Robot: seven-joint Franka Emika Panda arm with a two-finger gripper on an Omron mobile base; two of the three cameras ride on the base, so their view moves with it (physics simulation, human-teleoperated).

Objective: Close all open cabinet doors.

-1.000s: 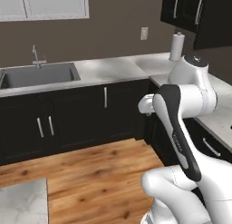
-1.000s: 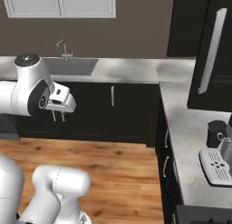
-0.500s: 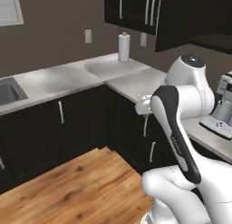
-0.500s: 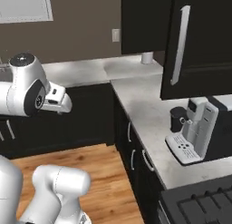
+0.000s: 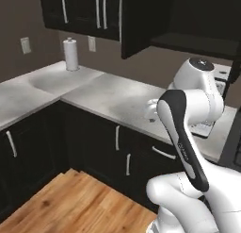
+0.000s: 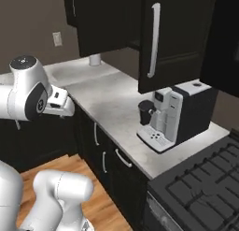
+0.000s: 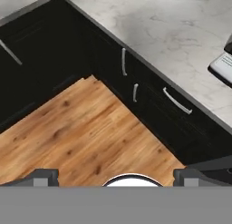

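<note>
Two tall, nearly black upper cabinet doors stand swung out over the counter, one with its silver bar handle (image 6: 153, 40) facing the right base view, where the same door (image 6: 179, 43) hangs above the coffee machine. The next upper door to its left is the other open one. My gripper (image 7: 117, 177) is open with nothing between its fingertips (image 7: 45, 175). It is held low in front of the arm (image 6: 63, 103), well below and short of the open doors, and looks down at the wooden floor and the shut lower doors (image 7: 108, 60).
A black and white coffee machine (image 6: 175, 114) stands on the grey marbled counter (image 6: 116, 97) under an open door. A paper towel roll (image 5: 71, 54) is in the far corner. A black stove (image 6: 200, 188) adjoins the counter on the right. Wooden floor (image 7: 86, 128) lies in front.
The whole picture has swept sideways: the base has turned right, so the sink left view and the coffee machine, stove and open doors came closer. The arm keeps its pose, gripper still open.
</note>
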